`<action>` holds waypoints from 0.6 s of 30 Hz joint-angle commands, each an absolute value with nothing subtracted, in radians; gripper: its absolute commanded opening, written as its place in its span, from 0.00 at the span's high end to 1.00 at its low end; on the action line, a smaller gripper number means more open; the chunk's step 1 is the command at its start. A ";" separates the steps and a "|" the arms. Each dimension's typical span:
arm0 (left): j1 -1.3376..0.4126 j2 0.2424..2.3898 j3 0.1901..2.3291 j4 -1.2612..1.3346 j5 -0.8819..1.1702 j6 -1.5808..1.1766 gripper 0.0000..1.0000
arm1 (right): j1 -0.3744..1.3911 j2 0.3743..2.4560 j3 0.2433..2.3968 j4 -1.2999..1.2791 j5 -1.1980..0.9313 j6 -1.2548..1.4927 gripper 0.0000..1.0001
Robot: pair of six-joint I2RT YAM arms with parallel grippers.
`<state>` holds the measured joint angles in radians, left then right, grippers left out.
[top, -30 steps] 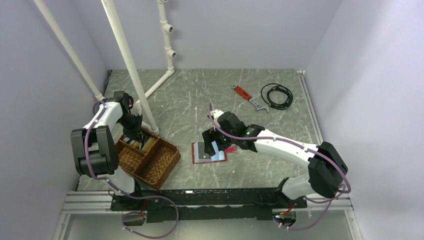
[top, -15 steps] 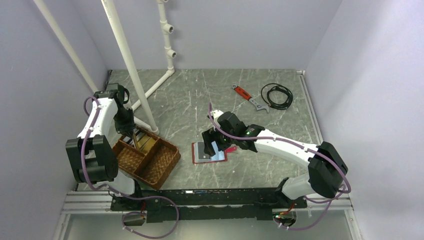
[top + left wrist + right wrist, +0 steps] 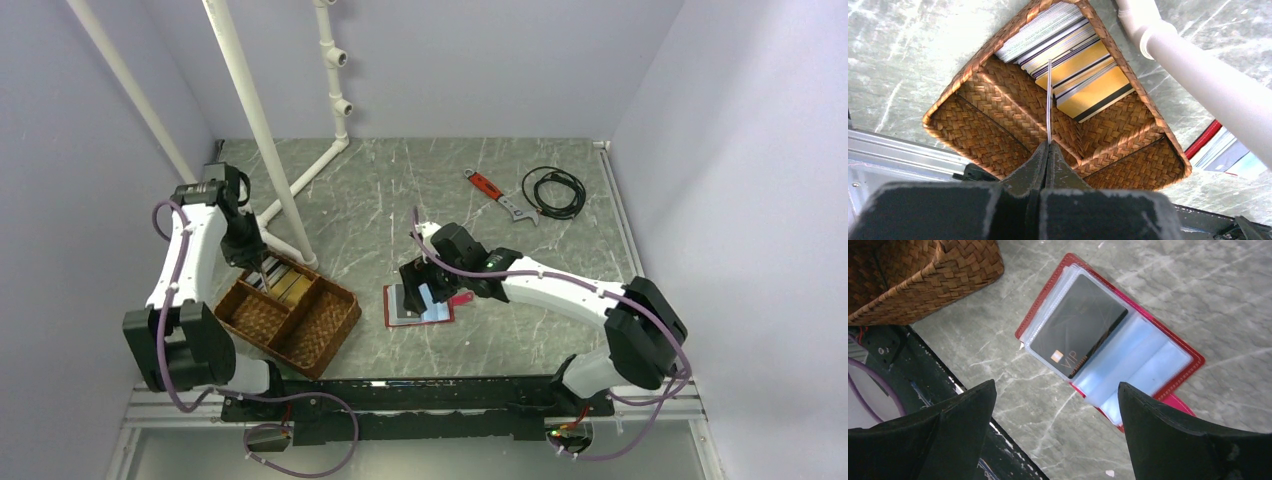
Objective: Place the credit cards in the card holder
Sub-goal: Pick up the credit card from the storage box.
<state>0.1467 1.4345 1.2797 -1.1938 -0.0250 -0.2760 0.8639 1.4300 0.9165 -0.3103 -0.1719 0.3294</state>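
Credit cards (image 3: 1068,65) lay fanned in the compartment of the wicker tray (image 3: 955,90) farthest ahead of the left gripper (image 3: 1048,150). White and striped ones sat at the back. Gold-yellow ones with dark stripes sat nearer the fingers.

Left gripper: jaws pressed together on a single card (image 3: 1049,100). The card was seen edge-on, a thin pale line standing straight out from the fingertips, over the tray's woven divider. Could not tell whether its far edge touched the stack. A white pipe (image 3: 1208,85) ran ahead and to the right of this gripper. Past the tray's right corner a strip of the card holder's red edge showed.

Right gripper (image 3: 1055,387): fingers spread wide, nothing between them. The card holder (image 3: 1148,355) lay open and flat on the grey marbled table (image 3: 1173,280), just ahead of the gripper and spanning the gap between its fingers. A dark card (image 3: 1078,325) marked VIP sat in a clear sleeve on the half towards the left finger. Pale blue sleeves showed on the half towards the right finger. The tray's corner stood ahead and to the left, apart from the holder.

From the overhead view, the right gripper hung over the holder's far middle part. A red-handled wrench (image 3: 495,192) and a coiled black cable (image 3: 553,190) lay well beyond it.
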 commanded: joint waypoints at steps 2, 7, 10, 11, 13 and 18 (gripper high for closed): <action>0.149 1.327 1.307 -1.216 -0.063 -0.310 1.00 | 0.865 1.505 1.006 -0.136 -0.326 0.382 0.05; 0.150 1.289 1.275 -1.180 -0.011 -0.339 1.00 | 0.900 1.604 1.152 0.042 -0.415 0.423 0.04; 0.150 1.302 1.270 -1.185 0.041 -0.357 1.00 | 0.949 1.643 1.214 0.149 -0.411 0.416 0.04; 0.150 1.302 1.267 -1.182 0.049 -0.357 1.00 | 0.968 1.653 1.226 0.190 -0.404 0.407 0.05; 0.150 1.297 1.261 -1.170 0.048 -0.364 1.00 | 1.006 1.685 1.250 0.261 -0.380 0.378 0.05; 0.150 1.266 1.236 -1.153 0.075 -0.338 1.00 | 1.061 1.817 1.378 0.339 -0.409 0.314 0.08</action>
<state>0.1471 1.3079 1.2510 -1.1801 0.0349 -0.3351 1.0279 1.7355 1.2907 0.1692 -0.3759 0.3756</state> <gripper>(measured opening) 0.007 0.934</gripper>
